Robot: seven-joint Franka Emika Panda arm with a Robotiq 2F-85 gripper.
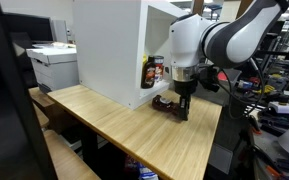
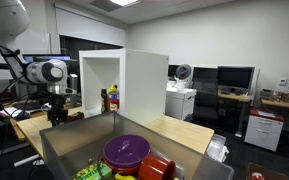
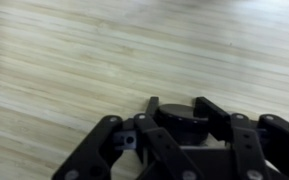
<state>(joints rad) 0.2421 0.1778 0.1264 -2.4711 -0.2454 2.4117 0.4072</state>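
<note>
The hand hangs low over the light wooden tabletop, fingers half spread. The capped end of a dark bottle lies between them; whether they pinch it I cannot tell. A white open-fronted cabinet stands just beside.

A white cabinet (bottles inside) stands near a white storage box.
</note>
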